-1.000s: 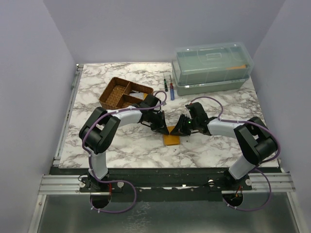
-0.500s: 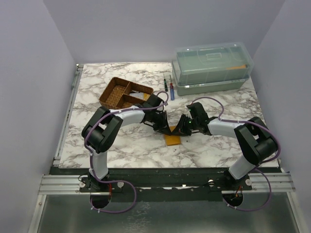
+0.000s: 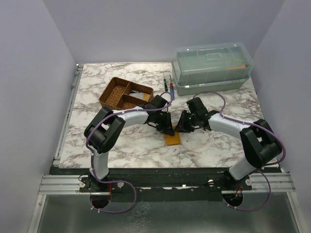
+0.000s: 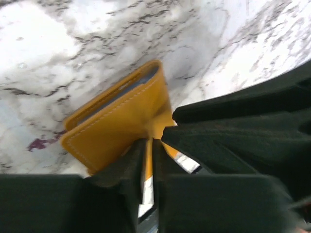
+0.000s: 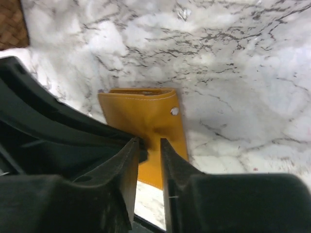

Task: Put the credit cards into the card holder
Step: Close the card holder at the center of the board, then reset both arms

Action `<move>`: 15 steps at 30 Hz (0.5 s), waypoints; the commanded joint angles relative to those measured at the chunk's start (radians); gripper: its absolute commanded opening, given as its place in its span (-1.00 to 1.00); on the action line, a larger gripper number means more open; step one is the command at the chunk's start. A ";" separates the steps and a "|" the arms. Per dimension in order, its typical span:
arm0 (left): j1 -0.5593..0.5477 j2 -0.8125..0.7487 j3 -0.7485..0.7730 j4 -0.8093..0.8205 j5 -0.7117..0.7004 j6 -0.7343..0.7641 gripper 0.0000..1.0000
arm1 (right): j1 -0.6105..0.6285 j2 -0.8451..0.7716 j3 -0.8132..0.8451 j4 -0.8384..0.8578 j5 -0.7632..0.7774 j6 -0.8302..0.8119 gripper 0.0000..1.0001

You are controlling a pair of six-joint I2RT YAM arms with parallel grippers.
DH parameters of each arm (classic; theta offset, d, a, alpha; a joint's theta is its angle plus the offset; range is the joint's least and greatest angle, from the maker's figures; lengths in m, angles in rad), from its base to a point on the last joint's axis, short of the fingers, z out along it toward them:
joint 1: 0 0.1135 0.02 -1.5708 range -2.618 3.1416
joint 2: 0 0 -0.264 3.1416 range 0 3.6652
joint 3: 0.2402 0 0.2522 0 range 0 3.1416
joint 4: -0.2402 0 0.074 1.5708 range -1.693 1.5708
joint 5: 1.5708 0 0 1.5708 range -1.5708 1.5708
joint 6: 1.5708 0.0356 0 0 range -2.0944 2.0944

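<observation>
The card holder (image 3: 172, 139) is a mustard-orange wallet lying on the marble table; it also shows in the left wrist view (image 4: 116, 124) and the right wrist view (image 5: 146, 114). My left gripper (image 3: 167, 130) (image 4: 149, 145) is slightly open over the wallet, with a pale strip showing below the jaws. My right gripper (image 3: 179, 129) (image 5: 149, 145) sits right against it from the other side, its jaws a narrow gap apart over the wallet with nothing visibly between them. No loose credit cards show in any view.
A brown woven tray (image 3: 116, 94) with compartments stands behind the left arm. A clear lidded bin (image 3: 214, 68) stands at the back right. Two pens (image 3: 168, 87) lie between them. A corner of the tray shows in the right wrist view (image 5: 9, 24).
Both grippers stay at the wallet. The left gripper has edged slightly right, and the right arm has shifted back and up a little.
</observation>
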 commanded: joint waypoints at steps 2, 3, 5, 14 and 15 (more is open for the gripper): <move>0.014 -0.035 0.056 -0.085 -0.075 0.076 -0.27 | 0.011 -0.121 0.136 -0.272 0.218 -0.136 -0.30; 0.021 -0.057 0.077 -0.086 -0.051 0.078 -0.20 | 0.012 -0.143 0.158 -0.309 0.246 -0.153 -0.24; 0.033 -0.095 0.119 -0.086 -0.007 0.094 -0.04 | 0.012 -0.192 0.200 -0.381 0.308 -0.187 -0.11; 0.066 -0.288 0.300 -0.084 0.022 0.224 0.50 | 0.010 -0.477 0.405 -0.631 0.494 -0.321 0.28; 0.066 -0.313 0.321 -0.084 0.003 0.244 0.56 | 0.010 -0.503 0.442 -0.653 0.504 -0.341 0.35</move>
